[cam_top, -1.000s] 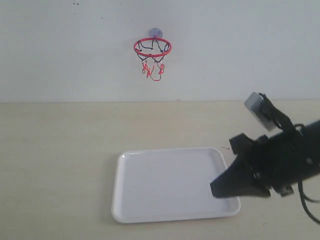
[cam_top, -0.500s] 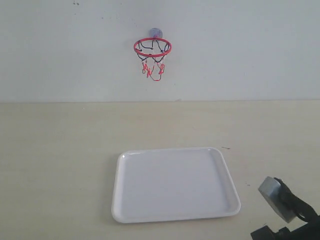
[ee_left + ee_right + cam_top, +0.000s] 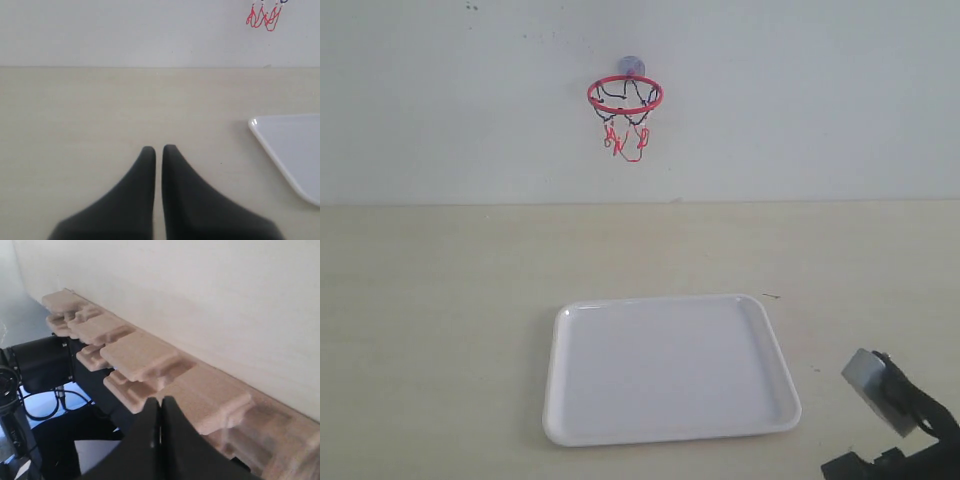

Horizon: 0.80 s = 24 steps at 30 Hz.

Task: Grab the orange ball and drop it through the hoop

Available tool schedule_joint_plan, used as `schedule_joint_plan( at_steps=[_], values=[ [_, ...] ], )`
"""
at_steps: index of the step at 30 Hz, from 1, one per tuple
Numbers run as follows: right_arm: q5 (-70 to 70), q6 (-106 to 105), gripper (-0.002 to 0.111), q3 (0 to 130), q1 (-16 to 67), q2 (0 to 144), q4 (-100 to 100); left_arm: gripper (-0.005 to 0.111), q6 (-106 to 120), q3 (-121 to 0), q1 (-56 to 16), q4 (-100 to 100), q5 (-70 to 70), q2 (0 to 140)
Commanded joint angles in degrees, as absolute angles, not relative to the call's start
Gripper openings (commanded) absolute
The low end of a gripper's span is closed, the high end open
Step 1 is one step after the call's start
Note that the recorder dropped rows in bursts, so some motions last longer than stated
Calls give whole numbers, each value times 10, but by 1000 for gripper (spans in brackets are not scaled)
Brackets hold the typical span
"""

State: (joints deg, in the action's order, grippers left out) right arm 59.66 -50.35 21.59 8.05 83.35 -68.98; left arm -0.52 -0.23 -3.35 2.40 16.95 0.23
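Left black gripper (image 3: 158, 149) and right black gripper (image 3: 160, 400) are both pressed together. Red-ring toy hoop (image 3: 625, 108) hangs on the white wall (image 3: 800, 100)

Bright even light, faint soft shadows, mild overall softness, close dark jaws blurred

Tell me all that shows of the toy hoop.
The hoop is small: a thin red ring held level, with a loose string net below, black above and red at its hanging ends. A bluish suction cup behind the ring fixes it to the white wall, above the table and the white tray. Nothing is in it. The left wrist view shows only its red net ends.
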Motion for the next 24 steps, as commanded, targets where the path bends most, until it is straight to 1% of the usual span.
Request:
schedule_joint_plan(
  at_steps=[1,8,12,16,24],
  values=[
    [556,-509,0,213,80,778,-687,4,-4,0,-35,23,164,0],
    [522,-529,0,213,80,614,-674,4,-4,0,-35,23,164,0],
    [407,-531,0,201,80,514,-707,4,-4,0,-35,23,164,0],
    [289,-528,0,160,80,388,-771,4,-4,0,-35,23,164,0],
    [207,-527,0,84,80,176,-777,4,-4,0,-35,23,164,0]
  ],
)
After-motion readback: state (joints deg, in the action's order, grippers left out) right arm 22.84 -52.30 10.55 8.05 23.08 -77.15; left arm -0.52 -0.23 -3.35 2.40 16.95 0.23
